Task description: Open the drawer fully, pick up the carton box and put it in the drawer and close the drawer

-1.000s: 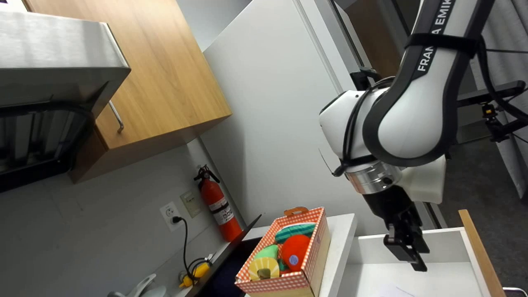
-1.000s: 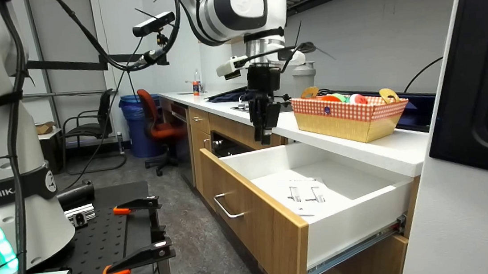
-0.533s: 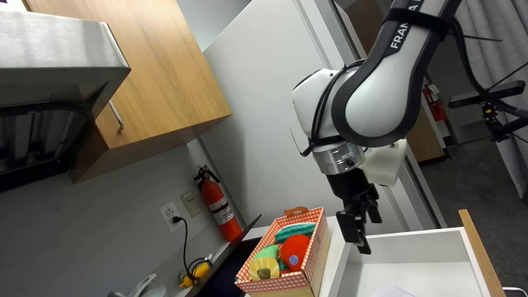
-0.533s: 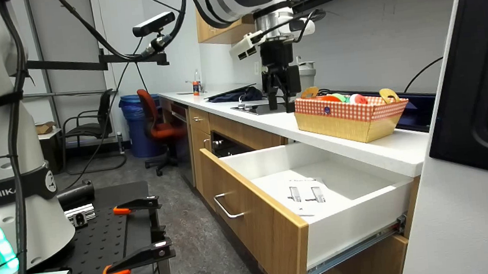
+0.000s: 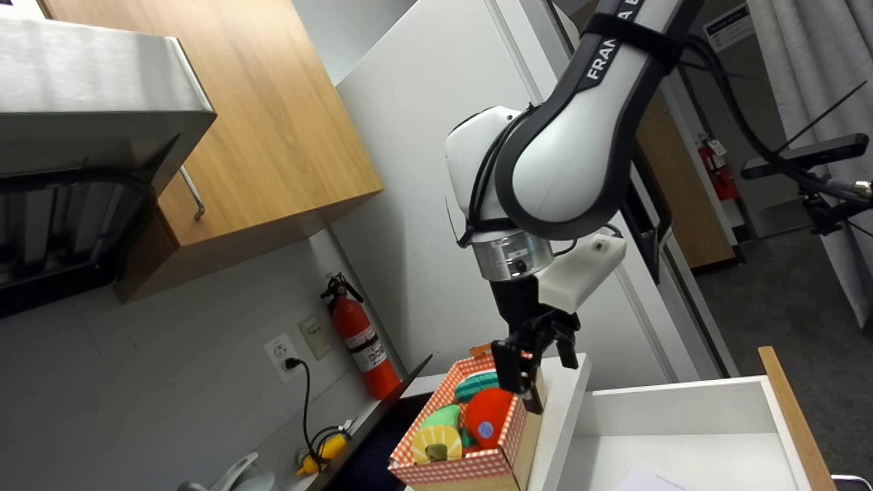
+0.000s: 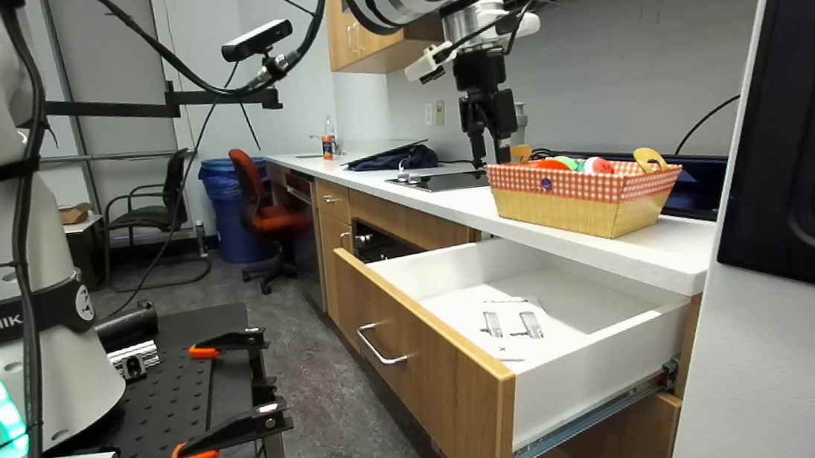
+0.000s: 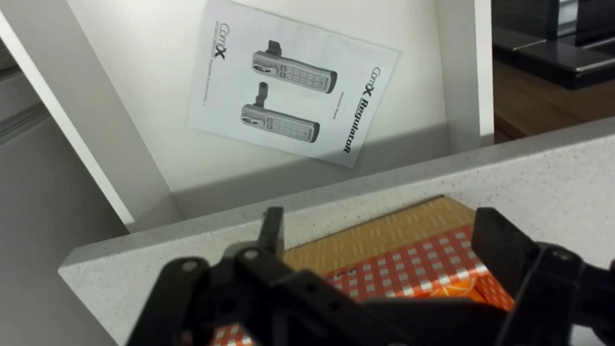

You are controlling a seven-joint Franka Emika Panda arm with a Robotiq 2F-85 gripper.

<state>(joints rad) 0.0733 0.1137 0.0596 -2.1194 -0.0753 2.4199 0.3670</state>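
The drawer (image 6: pixel 419 347) is pulled out, its white inside (image 5: pixel 689 450) facing up. On the white countertop behind it stands the carton box (image 6: pixel 570 206), tan below with a red-and-white checked rim, holding several colourful produce toys. My gripper (image 6: pixel 491 157) hangs above the far end of the box in an exterior view; in an exterior view the gripper (image 5: pixel 549 382) overlaps the box's drawer-side edge. In the wrist view the gripper (image 7: pixel 382 235) has its jaws spread wide, with the checked side of the carton box (image 7: pixel 384 259) seen below between them. Nothing is held.
A paper manual (image 7: pixel 293 101) lies in the drawer. The countertop edge (image 6: pixel 627 260) overhangs the drawer's back. A red fire extinguisher (image 5: pixel 365 341) stands by the wall, below a wooden wall cupboard (image 5: pixel 286 136). A black cooktop (image 6: pixel 448 180) lies farther along the counter.
The gripper has risen from over the drawer and moved across to the carton box, its jaws spreading apart on the way. Drawer and box have stayed in place.
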